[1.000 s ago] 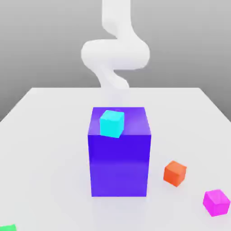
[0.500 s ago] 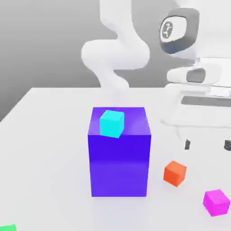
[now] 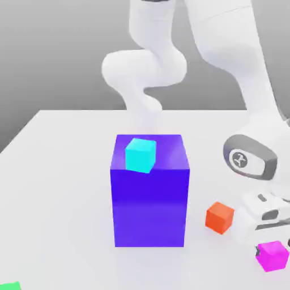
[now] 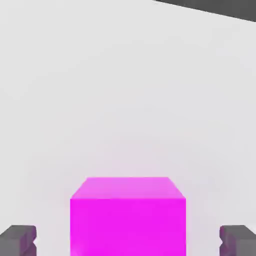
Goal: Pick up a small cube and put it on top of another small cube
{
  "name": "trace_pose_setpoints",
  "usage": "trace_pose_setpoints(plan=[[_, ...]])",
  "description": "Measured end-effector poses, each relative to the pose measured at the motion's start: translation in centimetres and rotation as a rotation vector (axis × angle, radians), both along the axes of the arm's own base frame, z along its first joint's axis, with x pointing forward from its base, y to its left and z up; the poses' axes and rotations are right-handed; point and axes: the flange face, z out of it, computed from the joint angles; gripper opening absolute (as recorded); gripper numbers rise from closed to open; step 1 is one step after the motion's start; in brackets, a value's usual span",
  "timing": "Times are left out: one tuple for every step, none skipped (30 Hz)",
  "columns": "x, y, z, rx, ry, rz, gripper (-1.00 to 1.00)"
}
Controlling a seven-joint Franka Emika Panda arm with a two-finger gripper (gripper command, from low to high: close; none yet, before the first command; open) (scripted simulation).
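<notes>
Magenta and matte, the pink cube (image 4: 128, 216) sits on the white counter (image 3: 62, 187) between my jaws, which stand wider than it, a gap showing on each side, touching nothing. My dark fingertips (image 4: 18, 240) flank it. In the exterior view my white arm (image 3: 243, 73) bends down at that view's right, hand low over the pink cube (image 3: 272, 255) near the counter's front corner. Just beside it lies an orange cube (image 3: 220, 217). A cyan cube (image 3: 140, 154) rests atop the big glossy blue block (image 3: 150, 209) at the middle.
</notes>
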Motion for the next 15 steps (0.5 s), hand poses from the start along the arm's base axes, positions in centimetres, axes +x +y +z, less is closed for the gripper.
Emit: trace_pose_setpoints(plan=[[0.0,0.0,0.0,0.0,0.0,0.0,-1.0],[0.0,0.0,0.0,0.001,-0.001,0.0,-1.0],[0.0,0.0,0.0,0.001,-0.001,0.0,-1.0],[-0.1,0.0,-0.6,0.001,-0.001,0.001,-1.0],[0.0,0.0,-0.1,0.001,0.0,0.0,-1.0],[0.0,0.1,0.8,0.001,-0.001,0.0,-1.0],[0.1,0.1,2.0,0.002,-0.001,-0.001,-1.0],[0.1,0.1,3.3,0.002,0.0,-0.001,-1.0],[0.0,0.0,4.6,0.001,0.0,-0.001,-1.0],[1.1,-1.3,5.2,-0.003,0.002,-0.034,-1.0],[2.5,-3.0,5.5,-0.007,0.005,-0.079,-1.0],[4.0,-5.1,5.7,-0.011,0.009,-0.132,-1.0],[5.6,-7.4,5.8,-0.015,0.012,-0.189,-1.0],[7.1,-9.8,5.9,-0.018,0.016,-0.246,-1.0],[8.4,-12.3,6.1,-0.02,0.019,-0.301,-1.0]])
